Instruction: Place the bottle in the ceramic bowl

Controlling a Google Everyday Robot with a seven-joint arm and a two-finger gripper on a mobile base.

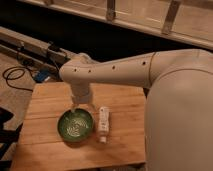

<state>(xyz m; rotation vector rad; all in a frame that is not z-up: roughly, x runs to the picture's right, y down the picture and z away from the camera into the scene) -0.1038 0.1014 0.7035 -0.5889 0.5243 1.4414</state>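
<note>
Bottle (pixel 103 123), slim and white, is lying on its side on the wooden table (pixel 125 107), just beside the ceramic bowl (pixel 75 125), off the bowl's right rim as the camera sees it. It is resting outside the bowl, its length running from the bowl's far side toward its near side, with the narrow capped end pointing at the near edge of the table. It is not touching the rim.

The bowl, green with a pale swirl inside and a darker rim, is sitting upright on the table and is holding nothing.

The gripper (pixel 81 105) is hanging over the far rim of the bowl, pointing down, below the rounded wrist of the white arm (pixel 125 67). The arm is reaching in from the right of the bowl and is filling much of the view on that side. The wrist is hiding most of the gripper, so how far it is open cannot be told. The bottle is lying apart from it.

Beyond the bowl to the left, off the table, dark cables (pixel 15 75) are lying on the floor, and a pale rail (pixel 30 45) is running past them.
</note>
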